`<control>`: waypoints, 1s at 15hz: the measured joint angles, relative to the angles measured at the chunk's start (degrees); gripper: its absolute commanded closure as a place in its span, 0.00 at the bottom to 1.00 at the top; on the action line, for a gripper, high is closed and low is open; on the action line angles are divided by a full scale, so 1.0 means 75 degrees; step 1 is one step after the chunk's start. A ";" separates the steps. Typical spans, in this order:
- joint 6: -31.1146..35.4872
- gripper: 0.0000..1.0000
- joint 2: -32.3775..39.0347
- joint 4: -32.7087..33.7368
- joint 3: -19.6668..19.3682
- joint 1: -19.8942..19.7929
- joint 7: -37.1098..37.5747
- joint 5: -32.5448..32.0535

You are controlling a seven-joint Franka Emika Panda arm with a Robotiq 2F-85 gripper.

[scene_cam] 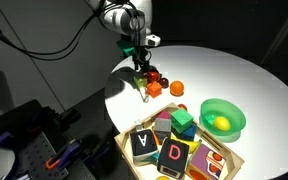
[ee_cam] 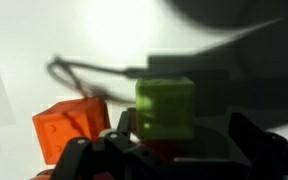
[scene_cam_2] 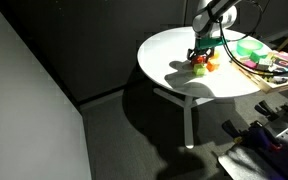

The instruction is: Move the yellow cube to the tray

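The yellow cube [ee_cam: 165, 108] looks yellow-green in the shadow and sits on the white table between my fingers in the wrist view. It is closer to the left finger. My gripper [ee_cam: 184, 135] is open around it and neither finger clearly touches it. In both exterior views the gripper [scene_cam: 141, 72] [scene_cam_2: 205, 52] points down over the cluster of small objects that holds the cube [scene_cam: 144, 88] [scene_cam_2: 198, 68]. The light-wood tray [scene_cam: 124, 140] stands at the table's near edge and holds lettered blocks and a green cube [scene_cam: 182, 121].
An orange-red cube [ee_cam: 69, 130] [scene_cam: 154, 90] sits right beside the yellow cube. Small red and orange balls [scene_cam: 177, 89] lie close by. A round green bowl [scene_cam: 222, 118] [scene_cam_2: 249, 47] stands next to the tray. The table rim is near the cluster.
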 measured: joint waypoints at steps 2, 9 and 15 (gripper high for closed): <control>0.0000 0.00 0.0102 0.0070 -0.0006 0.0000 0.0000 0.0000; -0.0003 0.34 0.0457 0.0287 -0.0019 0.0000 -0.0005 0.0000; -0.0004 0.73 0.0627 0.0398 -0.0020 0.0042 -0.0054 -0.0003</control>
